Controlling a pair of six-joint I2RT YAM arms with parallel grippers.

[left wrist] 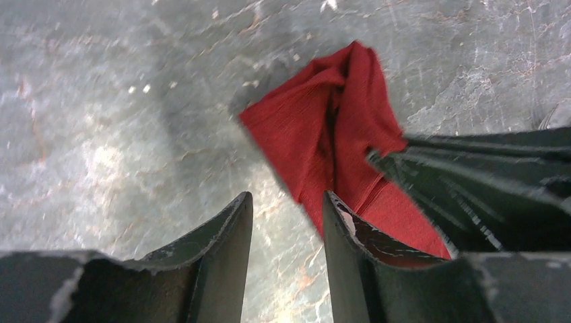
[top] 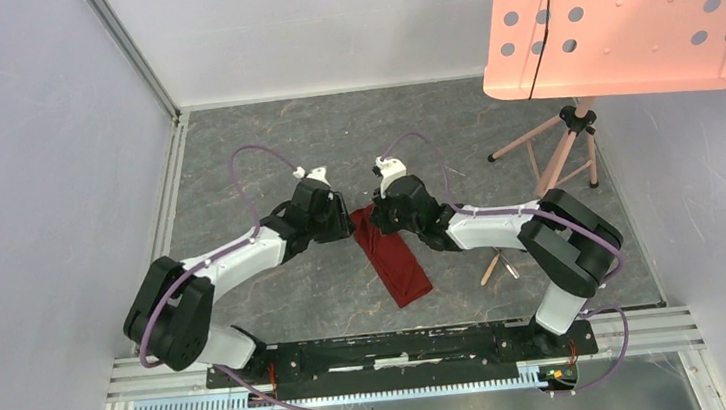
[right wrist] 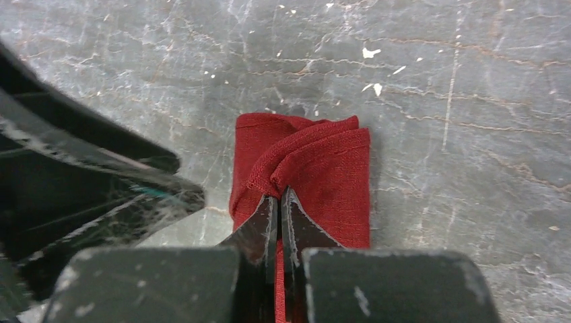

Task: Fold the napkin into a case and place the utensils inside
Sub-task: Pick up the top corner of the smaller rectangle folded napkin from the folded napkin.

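Maroon napkin (top: 391,253) lies as a narrow strip at the middle of the table (top: 264,154), folding unfinished. Right gripper (right wrist: 279,202) is pinched tight on its far end. Left gripper (left wrist: 286,198), jaws part open and empty, probably needs the left edge next.

Maroon napkin (top: 394,257) on grey table (top: 266,174)

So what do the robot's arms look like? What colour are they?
The left arm and right arm match: white tubes between chunky black joints, with a thin purple cable looping over each. The fingers are black, pointy wedges with scuffed edges.
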